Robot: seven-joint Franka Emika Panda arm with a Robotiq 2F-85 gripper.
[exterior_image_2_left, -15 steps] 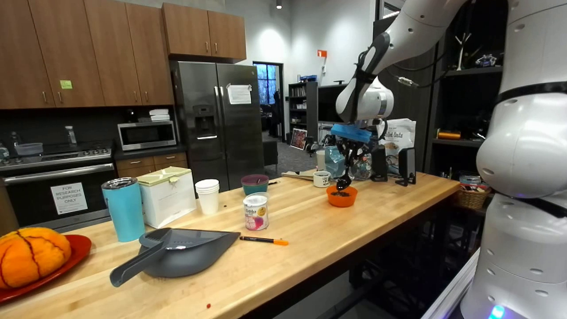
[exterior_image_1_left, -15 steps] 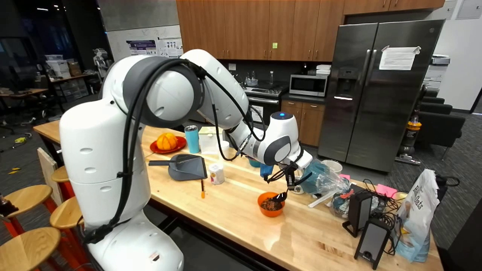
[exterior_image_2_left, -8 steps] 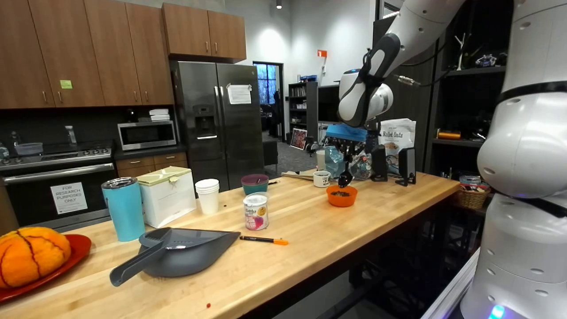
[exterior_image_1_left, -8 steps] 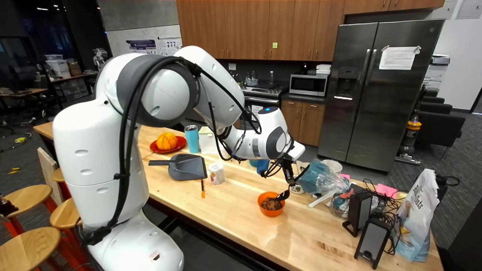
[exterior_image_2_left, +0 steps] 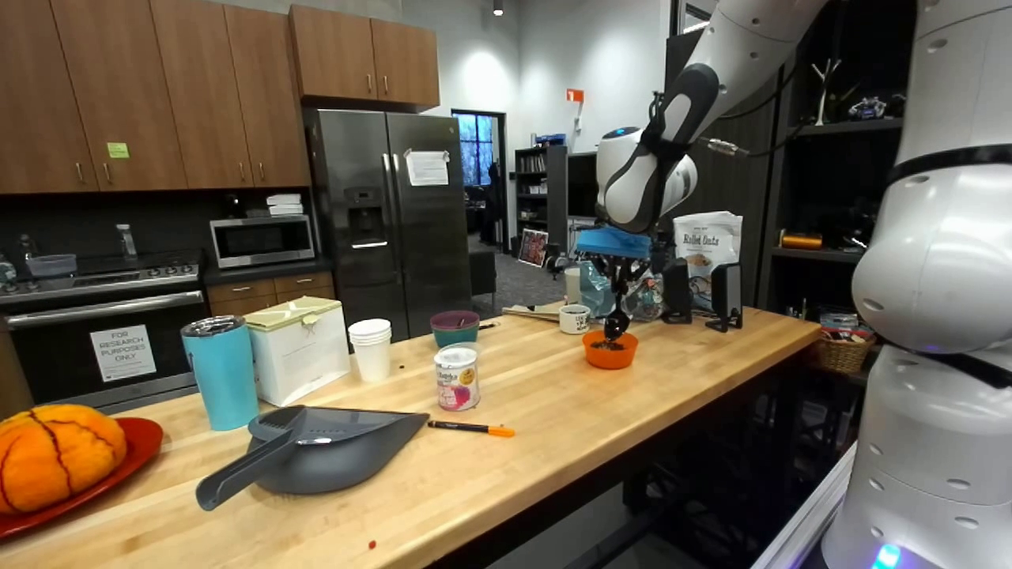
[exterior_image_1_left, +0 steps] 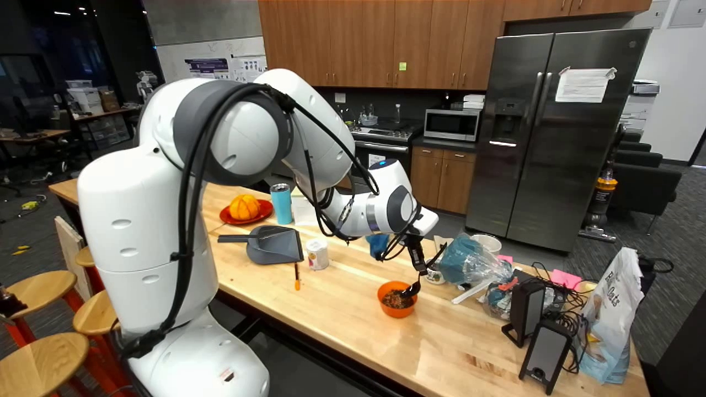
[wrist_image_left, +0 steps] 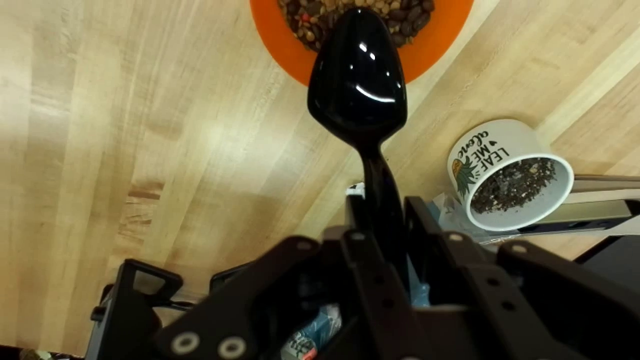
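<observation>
**Wide outside, close at the wrist**

In an exterior view the camera looks down past the robot arm (exterior_image_1_left: 146, 220) across the tabletop (exterior_image_1_left: 342, 298); in an exterior view, along it from near the dustpan (exterior_image_2_left: 332, 452). Both share the refrigerator (exterior_image_1_left: 553, 142) and orange bowl (exterior_image_2_left: 609, 359). The wrist view looks steeply down, it seems — the bowl close, beyond the black spoon (wrist_image_left: 357, 85).

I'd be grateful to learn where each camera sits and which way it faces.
An exterior view: close to the arm, looking across the table toward the refrigerator; the arm looms large.
An exterior view: near the pumpkin, looking along the table toward the oats bag; the arm shows, partly cropped.
Wrist view: on the wrist, facing down toward the orange bowl; the gripper shows, shut on a spoon.
Both exterior views share arm, table, orange bowl and refrigerator.
</observation>
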